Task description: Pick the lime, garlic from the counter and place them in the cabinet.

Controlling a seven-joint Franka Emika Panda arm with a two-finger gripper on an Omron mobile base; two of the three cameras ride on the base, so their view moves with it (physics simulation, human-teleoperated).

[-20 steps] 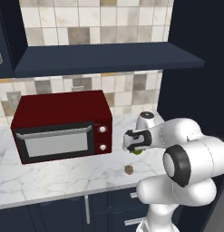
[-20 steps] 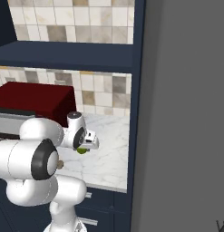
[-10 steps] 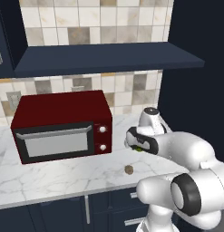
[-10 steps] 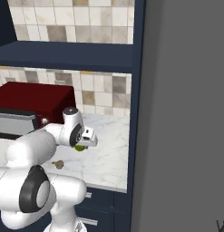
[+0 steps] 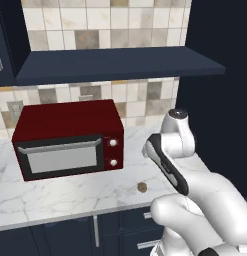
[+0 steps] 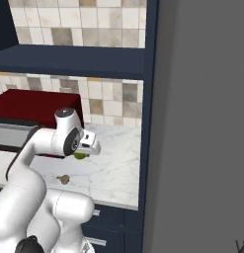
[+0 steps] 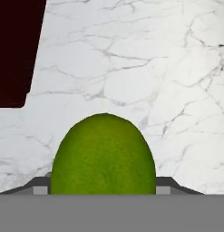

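The lime (image 7: 103, 154) is a smooth bright-green fruit held between the two dark tips of my gripper (image 7: 103, 185), which is shut on it. From the right base view the lime (image 6: 80, 156) peeks out under the hand, and the gripper (image 6: 83, 151) hangs above the counter (image 6: 118, 163), right of the microwave. The garlic (image 5: 142, 187), a small tan lump, lies on the marble counter (image 5: 70, 192) near its front edge; it is also the garlic (image 6: 63, 179) below the hand. The navy cabinet shelf (image 5: 120, 65) runs above, with the cabinet board (image 6: 69, 59) well over the hand.
A red microwave (image 5: 70, 137) stands on the counter to the left of the hand; its corner (image 7: 16, 50) shows dark from the hand camera. A tall dark panel (image 6: 192, 123) walls off the right side. Navy drawers (image 5: 95, 230) sit under the counter.
The arm has swung and its forearm now crosses in front of the hand in the left base view. The hand with the lime has shifted slightly up and left. The garlic has stayed put.
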